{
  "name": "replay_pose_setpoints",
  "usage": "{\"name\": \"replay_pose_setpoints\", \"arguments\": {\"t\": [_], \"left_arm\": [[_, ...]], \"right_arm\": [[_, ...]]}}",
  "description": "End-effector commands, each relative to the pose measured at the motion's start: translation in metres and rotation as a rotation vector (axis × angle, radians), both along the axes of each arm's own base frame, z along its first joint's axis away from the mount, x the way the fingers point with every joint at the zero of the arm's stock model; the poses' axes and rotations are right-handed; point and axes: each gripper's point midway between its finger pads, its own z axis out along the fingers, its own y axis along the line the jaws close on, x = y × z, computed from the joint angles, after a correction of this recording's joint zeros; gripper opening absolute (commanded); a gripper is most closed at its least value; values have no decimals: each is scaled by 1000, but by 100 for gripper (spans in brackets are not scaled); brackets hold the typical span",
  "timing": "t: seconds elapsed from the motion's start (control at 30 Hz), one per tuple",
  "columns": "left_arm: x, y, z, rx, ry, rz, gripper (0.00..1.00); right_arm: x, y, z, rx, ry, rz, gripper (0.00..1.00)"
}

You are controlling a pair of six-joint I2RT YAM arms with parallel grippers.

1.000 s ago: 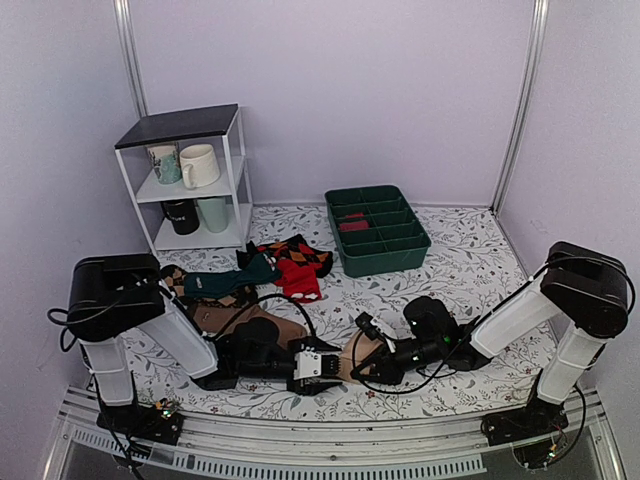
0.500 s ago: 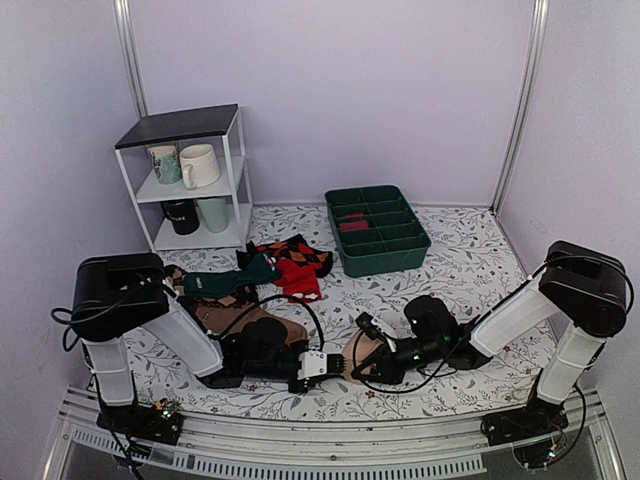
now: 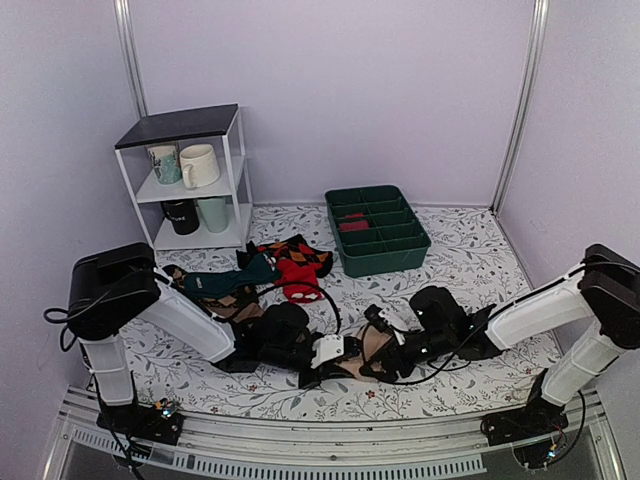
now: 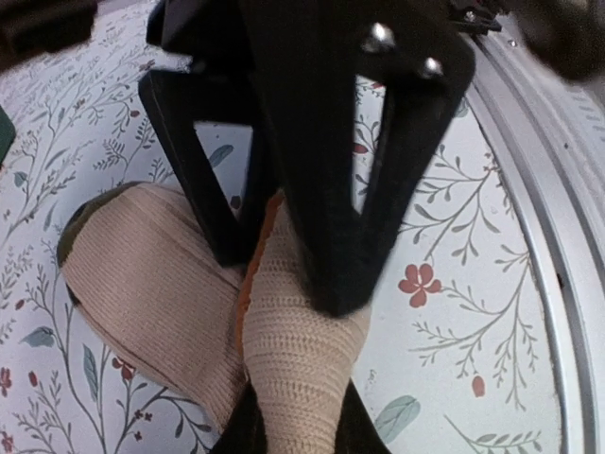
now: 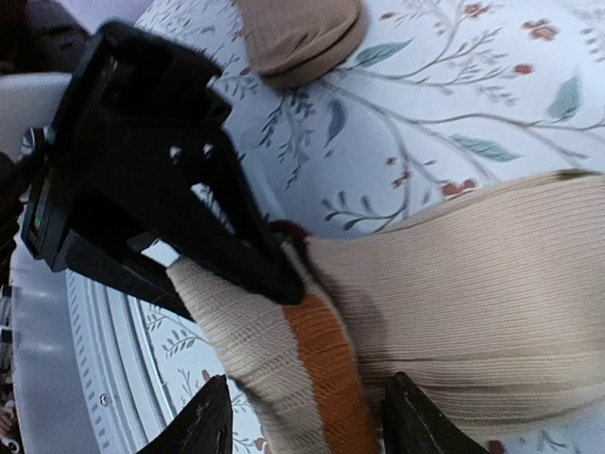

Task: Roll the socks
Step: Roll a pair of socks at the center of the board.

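The socks [image 3: 360,350] lie near the table's front edge, between my two grippers. They are beige ribbed knit [image 4: 151,274], with a narrow folded end [image 4: 293,359] that carries an orange band [image 5: 331,359]. My left gripper [image 4: 295,430] is shut on that folded end, seen in the top view [image 3: 325,352] just left of the socks. My right gripper [image 5: 307,426] faces it from the right [image 3: 385,345]. Its fingers [image 5: 208,421] stand apart on either side of the same end, open. The rest of the socks [image 5: 492,284] spreads out flat to the right.
Brown socks lie by and under the left arm. Red-and-black argyle socks [image 3: 297,262] and a dark teal sock [image 3: 225,283] lie further back left. A green divided tray [image 3: 378,230] stands behind, a white shelf with mugs [image 3: 190,180] at back left. A metal rail [image 3: 320,440] runs along the near edge.
My left gripper closed on the socks' folded end and moved right with it. My right gripper, shut before, has opened, and its arm has drawn back a little to the right.
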Motion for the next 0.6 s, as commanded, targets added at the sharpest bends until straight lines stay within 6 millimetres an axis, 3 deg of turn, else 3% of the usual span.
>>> {"name": "replay_pose_setpoints", "arguments": {"t": [0.0, 0.1, 0.23, 0.57], "left_arm": [[-42, 54, -61, 277, 327, 60, 0], [-46, 65, -65, 282, 359, 101, 0], [-45, 68, -63, 265, 363, 122, 0], [-42, 60, -64, 255, 351, 108, 0]], "right_arm": [[36, -29, 22, -102, -113, -164, 58], [49, -42, 30, -122, -126, -238, 59], [57, -56, 21, -153, -48, -309, 58], [60, -43, -1, -167, 23, -284, 58]]}}
